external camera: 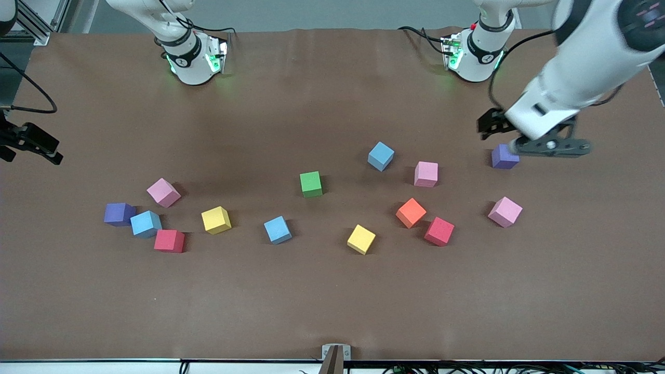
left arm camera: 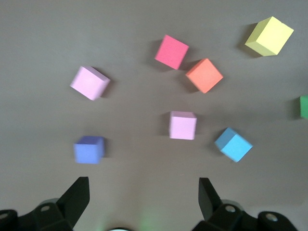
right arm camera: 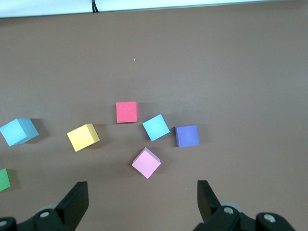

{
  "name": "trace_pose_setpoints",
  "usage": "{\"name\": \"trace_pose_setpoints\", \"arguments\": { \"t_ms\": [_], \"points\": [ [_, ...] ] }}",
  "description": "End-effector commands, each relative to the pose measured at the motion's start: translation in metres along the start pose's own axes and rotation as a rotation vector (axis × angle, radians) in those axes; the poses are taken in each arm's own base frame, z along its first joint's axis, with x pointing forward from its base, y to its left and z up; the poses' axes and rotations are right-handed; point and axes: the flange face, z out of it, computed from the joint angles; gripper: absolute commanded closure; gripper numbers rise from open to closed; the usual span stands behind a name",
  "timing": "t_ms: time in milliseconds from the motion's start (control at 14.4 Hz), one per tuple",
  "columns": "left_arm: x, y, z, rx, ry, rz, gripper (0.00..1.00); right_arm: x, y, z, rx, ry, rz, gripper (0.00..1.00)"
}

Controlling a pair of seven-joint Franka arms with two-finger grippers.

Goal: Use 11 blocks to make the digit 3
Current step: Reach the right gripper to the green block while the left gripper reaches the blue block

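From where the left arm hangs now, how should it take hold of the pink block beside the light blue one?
Come straight down from above with the open left gripper and close on two opposite vertical side faces of the pink block. It sits flat and nearly square to the table edges, apart from the light blue block and orange block, so there looks to be room for both fingers.

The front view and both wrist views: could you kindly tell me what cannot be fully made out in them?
- Green block: cut off by the picture's edge in both wrist views.
- Purple cube toward the left arm's end: in the front view, one corner is hidden by the left gripper.
- Right gripper: in its wrist view only the open fingertips show; the edge cuts off the rest.
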Motion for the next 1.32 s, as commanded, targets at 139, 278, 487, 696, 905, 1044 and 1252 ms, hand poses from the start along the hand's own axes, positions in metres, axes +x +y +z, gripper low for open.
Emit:
{"name": "trace_pose_setpoints", "arguments": {
  "t_ms": [139,278,487,696,905,1044,1252],
  "points": [
    [-0.006,0.041,0.076,0.007,0.002,-0.145,0.0,0.019,-0.053,0.064,0.004,-0.103,-0.076,0.0],
    [-0.013,0.06,0.112,-0.007,0.025,-0.25,0.0,0.02,-0.084,0.082,0.004,-0.134,-0.12,0.0],
    [-0.019,0.094,0.152,-0.053,0.04,-0.36,0.0,0.015,-0.153,0.122,0.039,-0.208,-0.16,0.0],
    [-0.016,0.144,0.187,-0.107,0.07,-0.366,0.0,0.021,-0.204,0.15,0.107,-0.215,-0.19,0.0],
    [-0.013,0.182,0.219,-0.057,0.097,-0.372,0.0,0.012,-0.233,0.175,0.1,-0.243,-0.232,0.0],
    [-0.02,0.192,0.248,-0.032,0.061,-0.485,0.0,-0.014,-0.279,0.204,0.088,-0.276,-0.299,0.0],
    [-0.043,0.193,0.279,0.023,0.029,-0.632,0.0,-0.054,-0.349,0.25,0.071,-0.25,-0.299,0.0]
  ]
}}
